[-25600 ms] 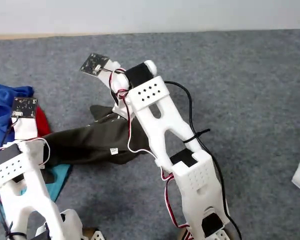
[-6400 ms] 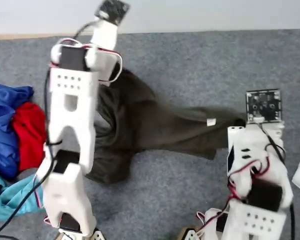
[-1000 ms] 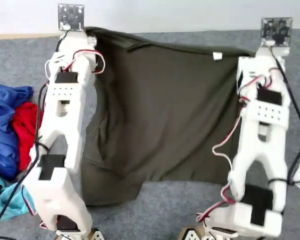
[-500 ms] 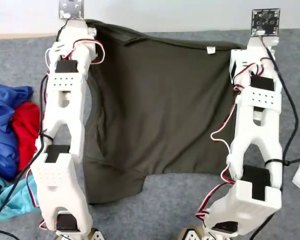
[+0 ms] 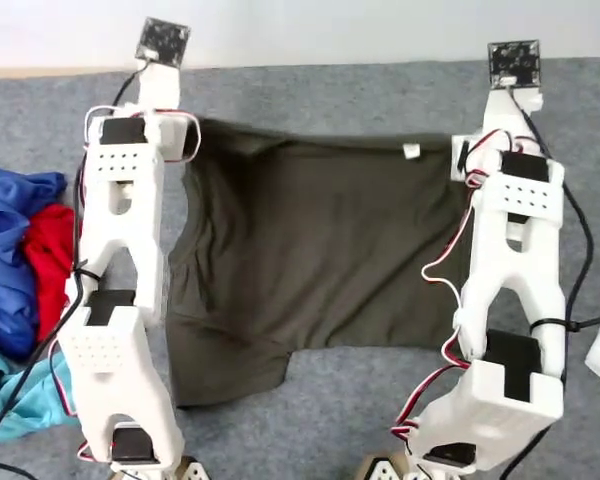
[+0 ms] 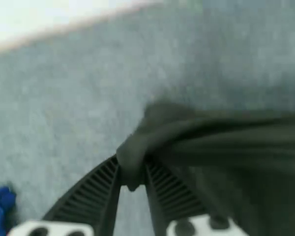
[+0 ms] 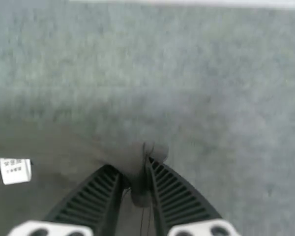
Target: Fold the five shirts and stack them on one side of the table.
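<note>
From above, the arms (image 5: 130, 230) have pulled the dark shirt (image 5: 320, 250) back from the far edge and lowered it. It now lies spread on the table (image 5: 380, 110), its far edge still held up, though the arms hide its side edges. Left wrist view: left jaws clamped on a bunched, blurred far corner. Right wrist view: right jaws clamped on the far right corner, near a white label (image 7: 14, 171).

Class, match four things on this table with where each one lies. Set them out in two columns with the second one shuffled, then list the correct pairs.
Column A
1. dark shirt
2. red shirt
3. white tag
4. teal shirt

Column B
a. on the dark shirt's far edge
b. between the blue shirt and the left arm
c. spread out wide mid-table
d. beside the left arm's base

Pairs: 1-c, 2-b, 3-a, 4-d
</note>
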Robot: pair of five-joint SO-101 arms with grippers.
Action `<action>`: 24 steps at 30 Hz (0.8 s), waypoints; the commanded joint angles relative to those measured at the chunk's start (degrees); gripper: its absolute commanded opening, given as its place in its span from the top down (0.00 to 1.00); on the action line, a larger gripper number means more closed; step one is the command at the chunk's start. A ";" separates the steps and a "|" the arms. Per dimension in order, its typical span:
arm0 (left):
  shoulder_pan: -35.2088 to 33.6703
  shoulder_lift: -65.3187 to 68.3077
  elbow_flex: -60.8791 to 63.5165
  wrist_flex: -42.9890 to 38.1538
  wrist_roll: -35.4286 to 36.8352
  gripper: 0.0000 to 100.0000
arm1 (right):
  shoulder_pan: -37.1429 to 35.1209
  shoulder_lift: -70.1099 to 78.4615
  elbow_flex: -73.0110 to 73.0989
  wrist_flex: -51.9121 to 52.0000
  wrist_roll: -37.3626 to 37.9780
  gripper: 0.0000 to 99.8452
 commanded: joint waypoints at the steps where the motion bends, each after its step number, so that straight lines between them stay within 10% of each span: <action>1: -1.14 -1.05 -2.51 8.18 -3.69 1.00 | 0.66 -0.84 -3.52 5.32 1.49 0.99; 11: -1.05 -1.05 -13.85 34.29 -21.10 1.00 | 0.66 -6.02 -3.34 20.26 5.89 0.99; 24: -1.85 -14.24 5.05 34.64 -16.35 1.00 | 0.92 -11.91 -3.25 36.35 5.80 0.99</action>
